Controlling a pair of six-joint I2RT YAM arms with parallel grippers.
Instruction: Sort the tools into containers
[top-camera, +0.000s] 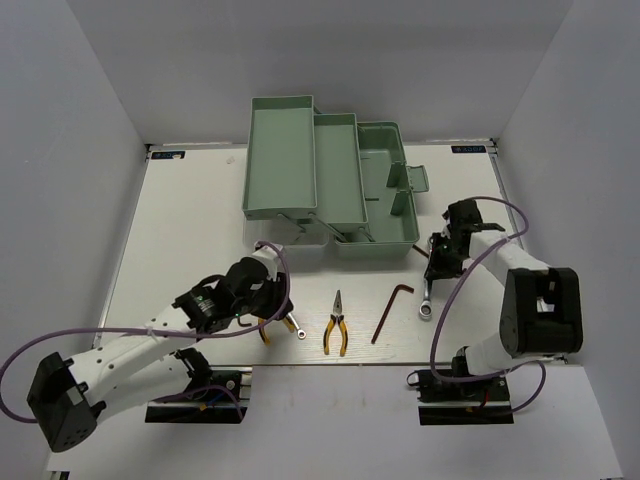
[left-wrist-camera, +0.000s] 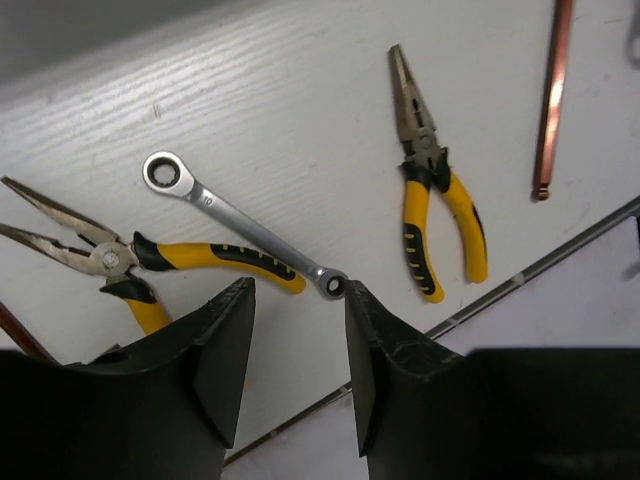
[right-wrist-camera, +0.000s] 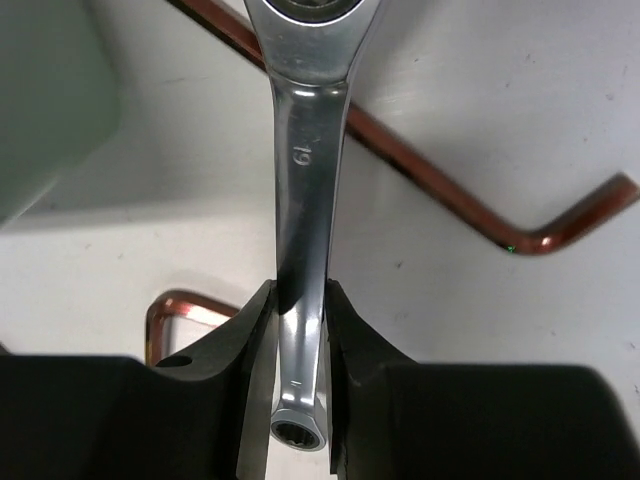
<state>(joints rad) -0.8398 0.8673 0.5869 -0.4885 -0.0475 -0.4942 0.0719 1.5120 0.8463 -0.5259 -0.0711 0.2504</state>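
A white, faintly grained table (top-camera: 190, 230) lay under me, shut in by plain pale grey walls (top-camera: 70, 110). The pale green cantilever toolbox (top-camera: 330, 185) stood open at the far side. My right gripper (right-wrist-camera: 300, 305) pinched the shank of a long silver combination wrench (right-wrist-camera: 305, 150), right of the toolbox. Its long axis ran near-to-far, ring head toward the near edge. My left gripper (left-wrist-camera: 298, 300) hung spread over a smaller silver wrench (left-wrist-camera: 235, 222) lying slantwise just beside yellow-handled pliers (left-wrist-camera: 150, 262).
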